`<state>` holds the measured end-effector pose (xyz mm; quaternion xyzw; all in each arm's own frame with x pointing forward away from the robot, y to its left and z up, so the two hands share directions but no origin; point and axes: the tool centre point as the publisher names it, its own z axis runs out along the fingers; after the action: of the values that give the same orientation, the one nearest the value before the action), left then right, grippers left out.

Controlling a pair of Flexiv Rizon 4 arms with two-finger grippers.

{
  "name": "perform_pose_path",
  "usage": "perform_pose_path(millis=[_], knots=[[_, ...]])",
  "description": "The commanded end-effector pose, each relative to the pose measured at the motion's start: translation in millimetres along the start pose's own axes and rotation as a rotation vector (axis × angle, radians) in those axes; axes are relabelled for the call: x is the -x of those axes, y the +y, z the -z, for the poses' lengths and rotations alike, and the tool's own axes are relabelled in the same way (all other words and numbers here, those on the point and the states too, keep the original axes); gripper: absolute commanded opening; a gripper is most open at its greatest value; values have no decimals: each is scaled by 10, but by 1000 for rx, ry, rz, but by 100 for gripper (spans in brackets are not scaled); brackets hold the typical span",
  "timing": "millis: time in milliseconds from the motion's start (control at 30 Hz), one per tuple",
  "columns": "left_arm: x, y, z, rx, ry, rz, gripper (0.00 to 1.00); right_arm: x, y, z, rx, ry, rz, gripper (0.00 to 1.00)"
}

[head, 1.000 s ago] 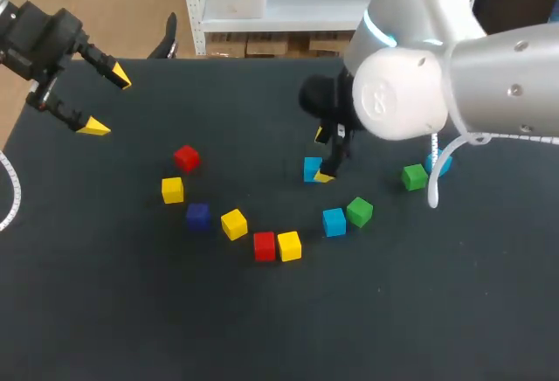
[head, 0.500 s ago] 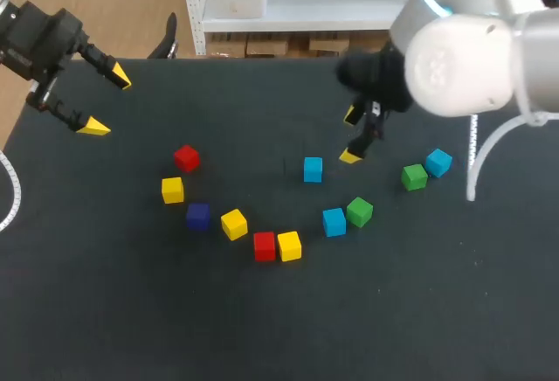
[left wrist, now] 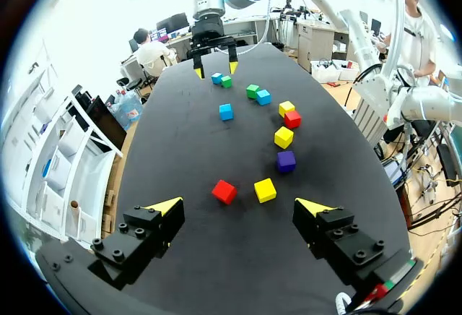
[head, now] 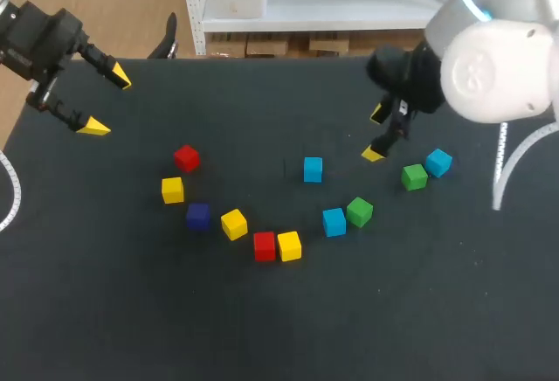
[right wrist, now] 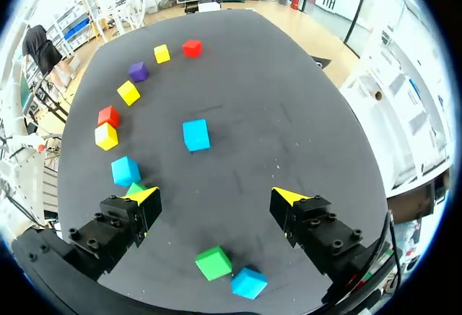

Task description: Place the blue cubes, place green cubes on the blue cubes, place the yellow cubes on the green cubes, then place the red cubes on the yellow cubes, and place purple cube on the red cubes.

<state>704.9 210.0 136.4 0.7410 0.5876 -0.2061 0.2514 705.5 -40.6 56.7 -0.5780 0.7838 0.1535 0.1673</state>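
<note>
Dark tabletop (head: 262, 329) holds a blue cube (head: 313, 169) near its middle, apparently light, rigid and best pinched across opposite flat faces, while the right gripper (head: 376, 134) near it and the left gripper (head: 106, 101) well apart both gape wide, empty.

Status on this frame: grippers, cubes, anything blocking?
Left gripper open, empty, far left. Right gripper open, empty, middle blue cube ahead of it. No stack started. Nothing blocking.

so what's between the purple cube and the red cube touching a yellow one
Another yellow cube lies between the purple cube and that red cube; the head view shows it.
</note>
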Motion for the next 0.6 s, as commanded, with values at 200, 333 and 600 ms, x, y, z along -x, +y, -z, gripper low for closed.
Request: perform_pose_path(millis=[200, 333, 600], knots=[[-5, -8, 0, 2, -1, -3, 100, -392, 17, 253, -24, 23, 12, 100], [-5, -8, 0, 2, -1, -3, 100, -543, -4, 387, -3, 43, 75, 100], [-5, -8, 0, 2, -1, -3, 100, -837, -83, 562, 53, 110, 216, 100]])
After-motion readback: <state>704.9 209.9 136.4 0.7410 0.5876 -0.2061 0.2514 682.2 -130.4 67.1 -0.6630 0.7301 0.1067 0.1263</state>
